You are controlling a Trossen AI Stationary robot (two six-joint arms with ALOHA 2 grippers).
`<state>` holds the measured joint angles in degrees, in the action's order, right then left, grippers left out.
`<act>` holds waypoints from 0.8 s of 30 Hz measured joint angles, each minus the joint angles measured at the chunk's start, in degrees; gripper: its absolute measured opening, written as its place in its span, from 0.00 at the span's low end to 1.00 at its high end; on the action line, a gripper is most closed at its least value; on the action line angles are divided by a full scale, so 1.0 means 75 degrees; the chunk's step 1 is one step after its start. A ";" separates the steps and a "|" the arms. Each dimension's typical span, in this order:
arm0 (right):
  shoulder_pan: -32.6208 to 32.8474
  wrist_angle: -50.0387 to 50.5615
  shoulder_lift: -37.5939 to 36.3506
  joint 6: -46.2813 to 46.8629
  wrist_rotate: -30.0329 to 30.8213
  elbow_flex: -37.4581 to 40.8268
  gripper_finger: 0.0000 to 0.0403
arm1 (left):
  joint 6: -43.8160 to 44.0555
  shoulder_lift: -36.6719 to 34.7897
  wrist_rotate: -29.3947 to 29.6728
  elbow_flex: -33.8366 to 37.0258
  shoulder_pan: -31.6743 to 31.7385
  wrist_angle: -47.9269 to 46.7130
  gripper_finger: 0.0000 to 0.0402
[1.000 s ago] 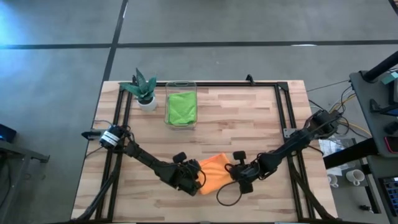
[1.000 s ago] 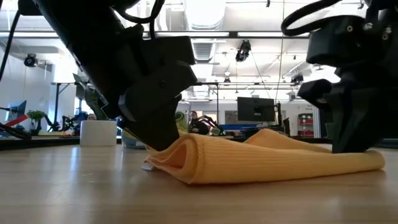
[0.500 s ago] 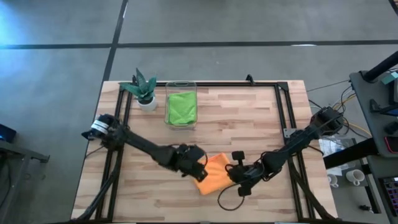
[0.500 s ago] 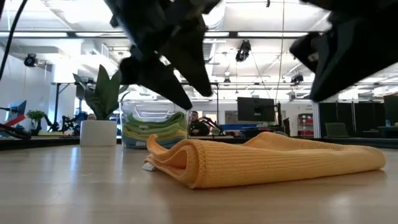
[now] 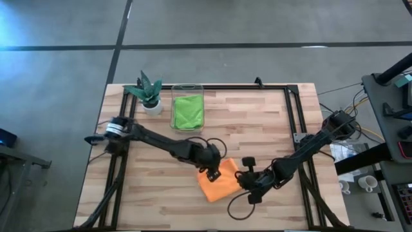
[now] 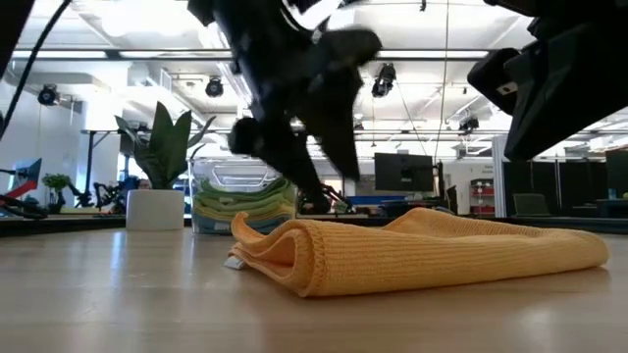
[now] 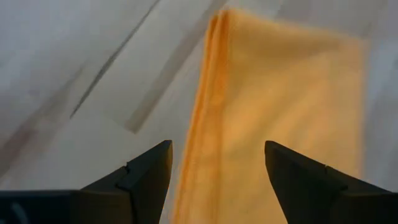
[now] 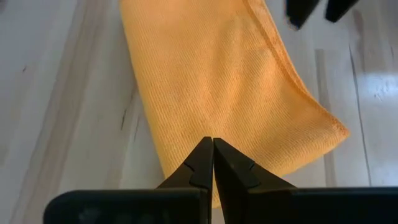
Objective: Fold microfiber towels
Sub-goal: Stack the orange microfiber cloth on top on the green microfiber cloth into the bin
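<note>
The table (image 5: 270, 119) fills the centre of the high view, a wooden top inside a dark frame. At its upper left stands a potted plant (image 5: 148, 93), and just beside it a clear bin (image 5: 187, 107) holding a green towel (image 5: 188, 111); the low view suggests further folded cloths stacked under it, though the bin wall blurs them. The orange towel (image 5: 219, 181) lies in the lower centre of the high view, already doubled over, with a rounded fold edge at lower left in the low view (image 6: 294, 257) and looser layered edges at right. Judged from its ribbed weave and soft drape, the cloth is light, limp and non-slip on wood; it will sag if lifted by one point, so the sound place to take hold is a corner or the layered free edge, pinched through all plies. The left gripper (image 7: 214, 163) hangs above the towel's upper edge with the jaws spread wide and released, holding nothing; in its own wrist view the long fold edge lies between the fingertips but below them. The right gripper (image 8: 213, 155) sits at the towel's right side, jaws clenched together on nothing, raised clear of the cloth in the low view.
</note>
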<state>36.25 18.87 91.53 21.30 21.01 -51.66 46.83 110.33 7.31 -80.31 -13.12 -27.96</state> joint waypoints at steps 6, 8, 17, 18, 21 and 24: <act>0.0000 0.0125 0.0009 0.0161 -0.0027 0.0000 0.02 | -0.0709 0.1096 -0.0487 -0.1048 0.0155 -0.0647 0.60; 0.0000 0.0162 0.0005 0.0166 -0.0046 0.0003 0.02 | -0.0765 0.1414 -0.0522 -0.1413 0.0205 -0.0982 0.60; 0.0032 0.0277 -0.0015 0.0166 -0.0230 -0.0006 0.02 | -0.0958 0.2115 -0.0818 -0.2096 0.0352 -0.1736 0.60; 0.0032 0.0289 -0.0015 0.0166 -0.0232 -0.0006 0.02 | -0.0967 0.2135 -0.0901 -0.2095 0.0346 -0.1741 0.60; 0.0032 0.0293 -0.0017 0.0141 -0.0235 -0.0006 0.02 | -0.1180 0.2265 -0.0834 -0.2075 0.0187 -0.1745 0.58; 0.0032 0.0300 -0.0017 0.0099 -0.0233 -0.0006 0.02 | -0.1148 0.2309 -0.0807 -0.2061 0.0060 -0.1751 0.54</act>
<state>36.49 21.12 91.39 22.04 19.27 -51.70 38.22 127.65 1.26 -95.77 -12.67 -41.09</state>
